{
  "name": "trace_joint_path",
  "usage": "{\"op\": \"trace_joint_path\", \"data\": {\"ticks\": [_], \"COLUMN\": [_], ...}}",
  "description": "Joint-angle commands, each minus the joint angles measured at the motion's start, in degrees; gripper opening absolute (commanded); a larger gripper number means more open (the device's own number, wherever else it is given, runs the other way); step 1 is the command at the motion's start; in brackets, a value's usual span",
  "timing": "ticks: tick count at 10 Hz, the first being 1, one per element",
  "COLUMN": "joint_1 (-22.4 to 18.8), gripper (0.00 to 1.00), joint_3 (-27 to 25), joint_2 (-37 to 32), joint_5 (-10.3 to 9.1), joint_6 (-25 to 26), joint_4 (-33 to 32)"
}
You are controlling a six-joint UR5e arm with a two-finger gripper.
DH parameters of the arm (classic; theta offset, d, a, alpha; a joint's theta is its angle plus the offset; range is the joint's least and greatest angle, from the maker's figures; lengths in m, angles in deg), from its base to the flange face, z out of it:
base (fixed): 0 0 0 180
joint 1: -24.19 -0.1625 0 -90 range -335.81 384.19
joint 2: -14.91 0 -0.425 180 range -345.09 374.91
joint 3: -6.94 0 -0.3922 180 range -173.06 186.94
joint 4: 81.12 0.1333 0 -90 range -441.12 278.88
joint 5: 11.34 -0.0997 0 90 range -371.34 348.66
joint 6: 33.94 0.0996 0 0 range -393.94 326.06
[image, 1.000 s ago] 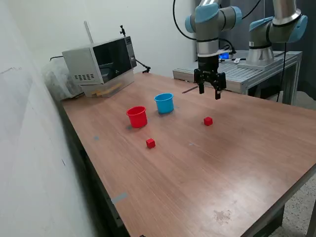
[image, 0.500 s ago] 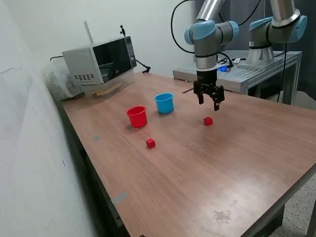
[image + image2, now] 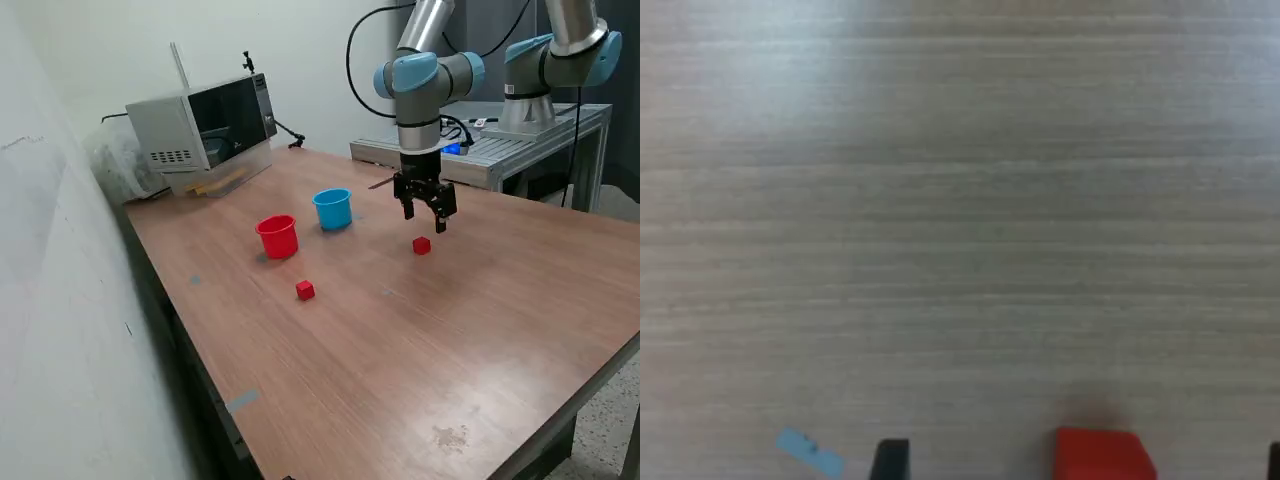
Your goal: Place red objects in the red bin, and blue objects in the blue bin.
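A: We logged the pincer (image 3: 426, 217) first. It hung above the table (image 3: 480, 330), fingers pointing down and spread wide, nothing between them. It sat over the far part of the tabletop, toward the back edge where the metal bench (image 3: 520, 140) stood.

B: Agreed. In the wrist view we caught only the tips of both dark fingers (image 3: 890, 460) at the frame's margin, and the red cube (image 3: 1102, 455) lay on the wood beside them, not touched.

A: From the exterior view, that red cube (image 3: 421, 245) rested on the table just below and in front of the open fingers. We could not tell whether it was squarely under them.

B: The second red cube (image 3: 305, 290) lay well apart from the first, nearer the middle of the table, toward the front edge from the cups.

A: The red cup (image 3: 278, 237) and the light-blue cup (image 3: 333, 209) stood upright, near each other, apart from both cubes. The blue one was closer to the back edge.

B: We noted no dark-blue cubes on the wood; the cups' insides were hidden from us.

A: A scrap of blue tape (image 3: 810, 452) showed in the wrist view near one finger. At the far corner by the wall stood the microwave (image 3: 205, 125).
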Motion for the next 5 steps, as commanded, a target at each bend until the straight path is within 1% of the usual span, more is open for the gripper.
{"op": "trace_joint_path", "data": {"ticks": [1, 5], "joint_1": [0.0, 0.0], "gripper": [1.0, 1.0], "joint_3": [0.0, 1.8], "joint_2": [1.4, 1.9], "joint_5": [0.0, 0.0], "joint_6": [0.0, 0.0], "joint_4": [-1.3, -2.3]}}
